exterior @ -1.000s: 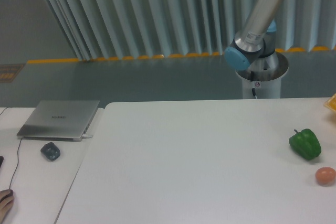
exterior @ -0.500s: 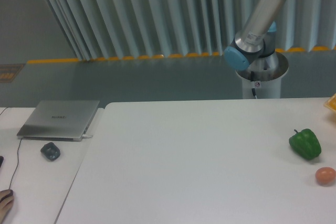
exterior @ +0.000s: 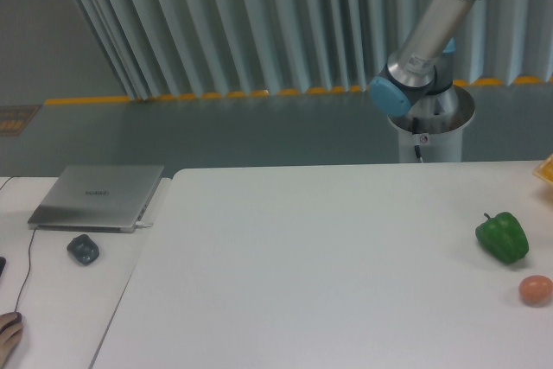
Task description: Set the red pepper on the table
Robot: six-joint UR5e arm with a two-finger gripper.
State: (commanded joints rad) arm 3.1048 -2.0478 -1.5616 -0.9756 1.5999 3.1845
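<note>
Slightly, between the earlier frames and now, the arm's point(exterior: 429, 34) upper joint has drifted right and down, while everything on the desk point(exterior: 328, 274) lies as it did. Neither the pincer nor the red pepper is in view, so I cannot tell its state, what it holds, or which way the pepper lies from it. The green pepper point(exterior: 502, 238) and egg-shaped object point(exterior: 536, 289) show.
</note>
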